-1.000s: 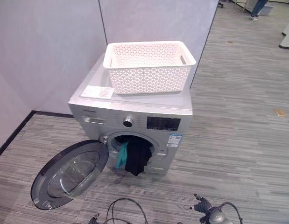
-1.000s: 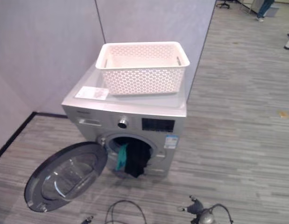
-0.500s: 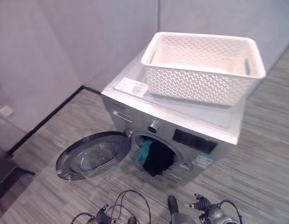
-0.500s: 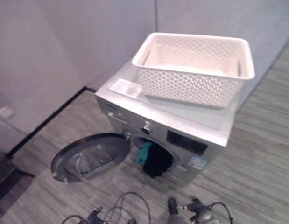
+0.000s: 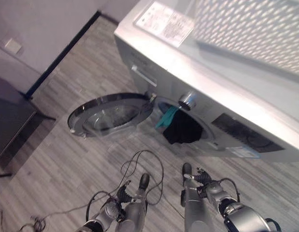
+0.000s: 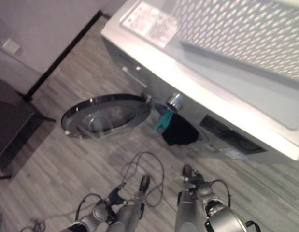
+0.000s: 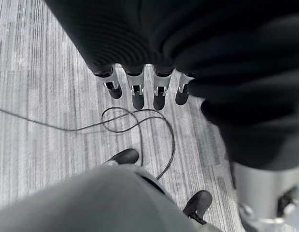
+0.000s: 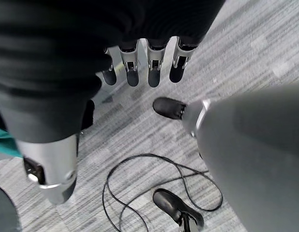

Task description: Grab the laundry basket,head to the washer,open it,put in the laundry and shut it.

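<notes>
The silver front-loading washer (image 5: 207, 77) stands close in front of me with its round door (image 5: 110, 113) swung open to the left, low over the floor. A black garment (image 5: 182, 129) and a teal one (image 5: 166, 118) hang out of the drum opening. The white lattice laundry basket (image 5: 255, 29) sits on the washer's top. My left hand (image 7: 138, 94) hangs over the floor with straight fingers and holds nothing. My right hand (image 8: 154, 72) hangs the same way, open, apart from the washer.
A printed sheet (image 5: 166, 19) lies on the washer's top beside the basket. A control knob (image 5: 188, 100) sits above the opening. The grey wall with a black skirting (image 5: 67, 48) and a socket (image 5: 13, 46) runs on the left, with a dark object (image 5: 9, 121) beside it.
The camera has come much closer to the washer and tipped downward, so the whole picture has shifted. The door, the hanging clothes and the basket keep their places.
</notes>
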